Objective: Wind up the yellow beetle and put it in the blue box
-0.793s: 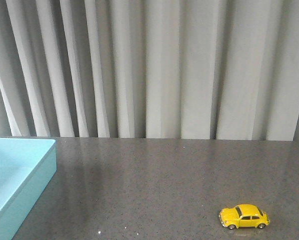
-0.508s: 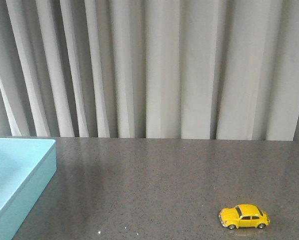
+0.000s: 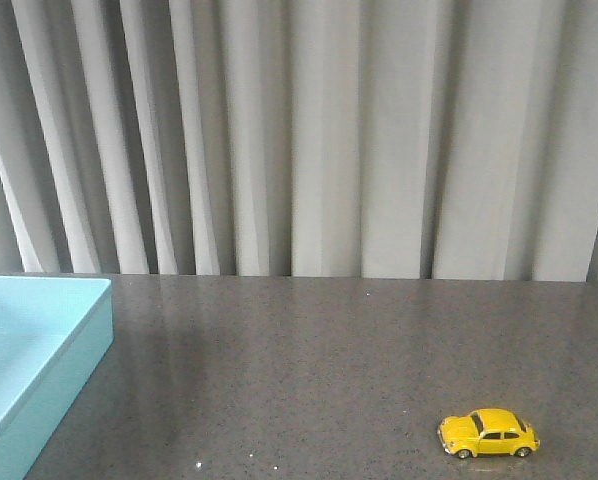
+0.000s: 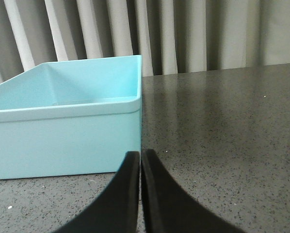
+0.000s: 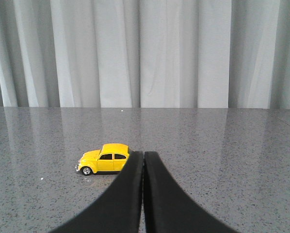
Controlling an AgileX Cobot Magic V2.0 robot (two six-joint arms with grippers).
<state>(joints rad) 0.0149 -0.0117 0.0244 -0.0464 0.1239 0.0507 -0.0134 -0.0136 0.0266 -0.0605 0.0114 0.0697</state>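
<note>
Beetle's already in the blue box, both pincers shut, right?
No. The beetle sits on the table, far right of the box, as the front view shows. Both pincers, left and right, are shut.

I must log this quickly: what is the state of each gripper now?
Left gripper: jaws closed, holding nothing, near the blue box.
Right gripper: jaws closed, holding nothing; the yellow beetle sits on the table.

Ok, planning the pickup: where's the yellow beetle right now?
Front view: the yellow beetle sits on the table's near right, far from the blue box at left.
</note>
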